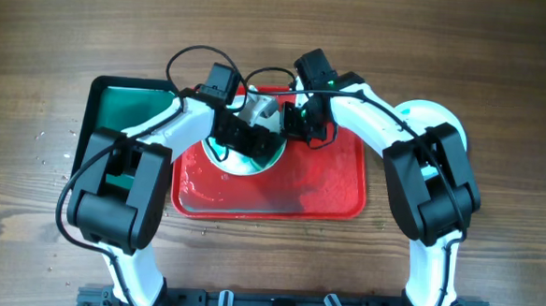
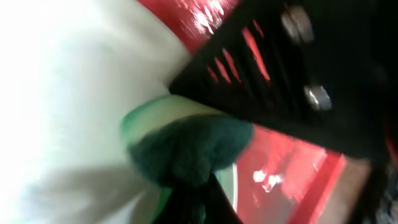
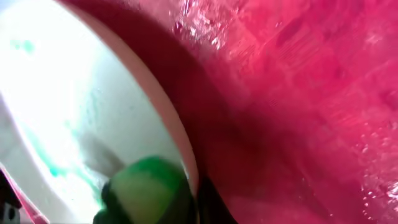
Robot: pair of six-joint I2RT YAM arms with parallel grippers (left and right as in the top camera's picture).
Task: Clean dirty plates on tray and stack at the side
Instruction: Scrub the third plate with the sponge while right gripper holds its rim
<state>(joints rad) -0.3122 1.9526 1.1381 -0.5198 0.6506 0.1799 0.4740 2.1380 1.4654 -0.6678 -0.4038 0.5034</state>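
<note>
Red tray (image 1: 327, 189) holds one smeared plate (image 1: 242, 166). Left gripper (image 1: 255, 145) pinches green sponge (image 2: 186, 149) on it; right gripper (image 1: 295, 124) grip we cannot tell.

Overhead evenly lit; wrist views blurred, plate (image 2: 62, 93) overexposed.

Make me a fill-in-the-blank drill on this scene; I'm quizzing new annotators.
The smeared plate lies on the ____ tray. Its smears are teal-____. The dark green tray sits on the robot's ____ side. Another plate lies off both trays, on the robot's ____ side.
Missing: red; green; left; right.
</note>
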